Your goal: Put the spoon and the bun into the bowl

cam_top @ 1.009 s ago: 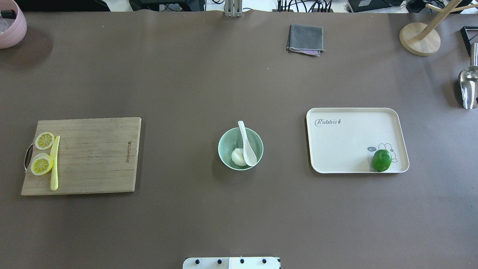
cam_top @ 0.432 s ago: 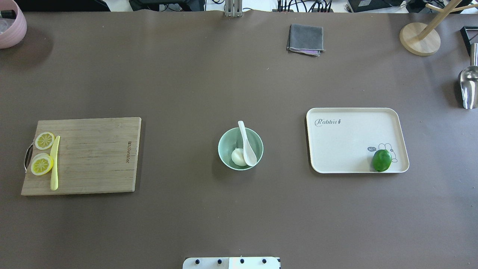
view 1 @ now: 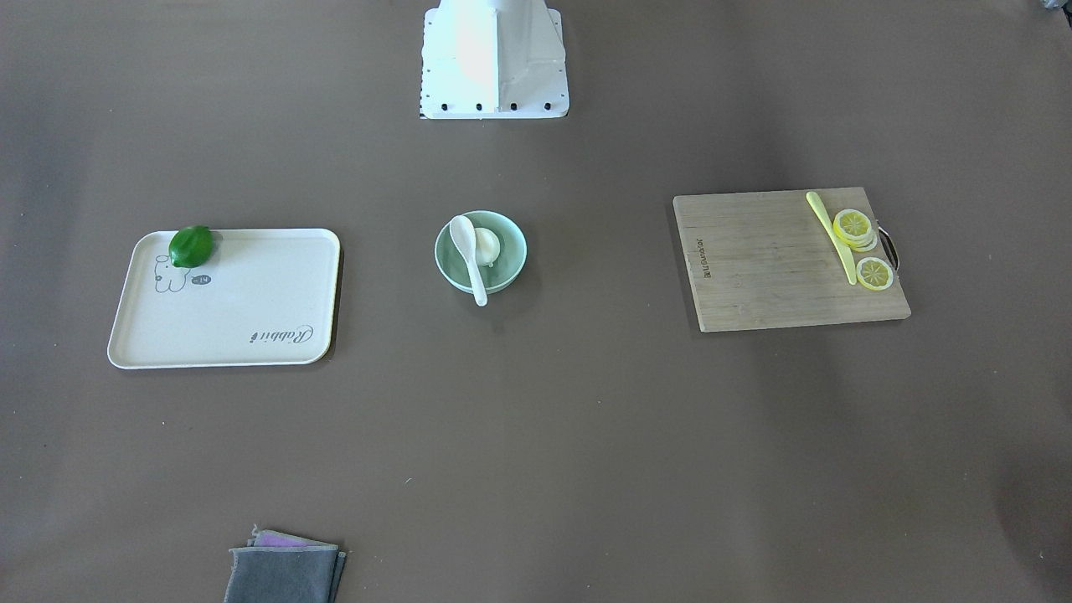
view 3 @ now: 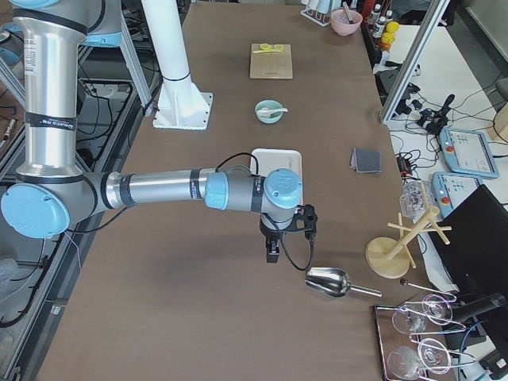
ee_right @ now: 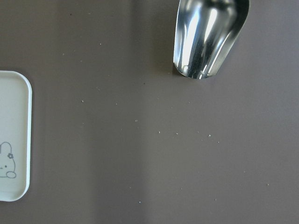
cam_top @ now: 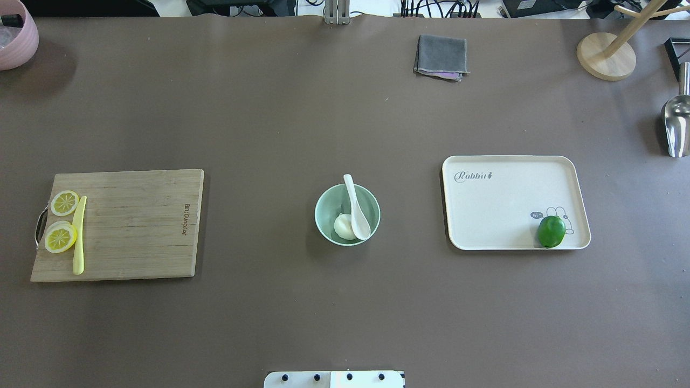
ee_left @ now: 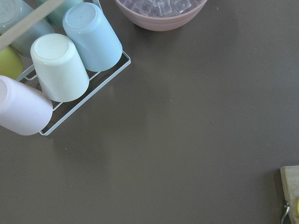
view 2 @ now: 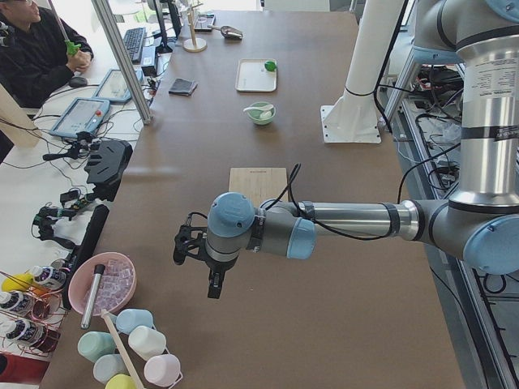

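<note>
At bench point(cam_top: 269, 134) centre, your bowl point(cam_top: 328, 207) holds bun point(cam_top: 343, 227) and spoon point(cam_top: 358, 211), handle past its 12 o'clock rim seen overhead; the left pincer point(view 2: 213, 285) and right pincer point(view 3: 271, 252) are both open.

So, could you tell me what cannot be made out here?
The bun: overhead, the spoon overlaps its edge; pleats too small.
The metal scoop: overhead, cut by the right edge.
The pink bowl: overhead, cut by the left edge.
</note>
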Robot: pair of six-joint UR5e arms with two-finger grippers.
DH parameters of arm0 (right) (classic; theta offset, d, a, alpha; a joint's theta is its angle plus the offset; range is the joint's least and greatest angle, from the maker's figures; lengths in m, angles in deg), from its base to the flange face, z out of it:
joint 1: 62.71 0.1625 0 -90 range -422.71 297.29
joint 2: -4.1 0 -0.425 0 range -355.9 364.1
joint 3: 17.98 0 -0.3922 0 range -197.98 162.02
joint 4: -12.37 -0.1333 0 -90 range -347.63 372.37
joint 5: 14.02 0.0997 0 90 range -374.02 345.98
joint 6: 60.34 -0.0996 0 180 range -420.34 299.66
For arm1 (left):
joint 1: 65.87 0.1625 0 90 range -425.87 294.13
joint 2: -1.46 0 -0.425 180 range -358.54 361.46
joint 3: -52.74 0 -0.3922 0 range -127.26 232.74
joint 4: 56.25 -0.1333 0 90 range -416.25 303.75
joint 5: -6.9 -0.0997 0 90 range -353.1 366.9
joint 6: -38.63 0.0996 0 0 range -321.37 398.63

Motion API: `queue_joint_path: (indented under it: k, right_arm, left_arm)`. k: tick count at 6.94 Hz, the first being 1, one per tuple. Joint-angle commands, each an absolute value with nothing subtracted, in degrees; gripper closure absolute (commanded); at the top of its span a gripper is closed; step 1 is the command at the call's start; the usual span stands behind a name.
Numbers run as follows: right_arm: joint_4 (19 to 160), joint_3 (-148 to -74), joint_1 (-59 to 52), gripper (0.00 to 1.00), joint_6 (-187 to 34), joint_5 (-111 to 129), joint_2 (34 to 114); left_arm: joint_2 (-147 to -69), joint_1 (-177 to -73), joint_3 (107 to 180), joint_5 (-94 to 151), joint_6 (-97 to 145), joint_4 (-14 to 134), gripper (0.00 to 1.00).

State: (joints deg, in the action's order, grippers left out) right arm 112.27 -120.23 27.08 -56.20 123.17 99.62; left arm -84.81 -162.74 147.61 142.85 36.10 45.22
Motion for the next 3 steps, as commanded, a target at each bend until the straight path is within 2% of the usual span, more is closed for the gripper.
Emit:
queue_joint_path:
  k: [1,3]
  right_arm:
    - [112.4,-120.3,27.2,0.00,-56.5,122.8,99.8]
    - [112.1,-120.2,27.2,0.00,-56.6,122.9,99.8]
  left_arm:
    - [-85.1,-161.0,150.8,142.9,32.2,44.8,0.02]
    - [-85.1,-158.1,152.3,142.9,28.3,44.9,0.02]
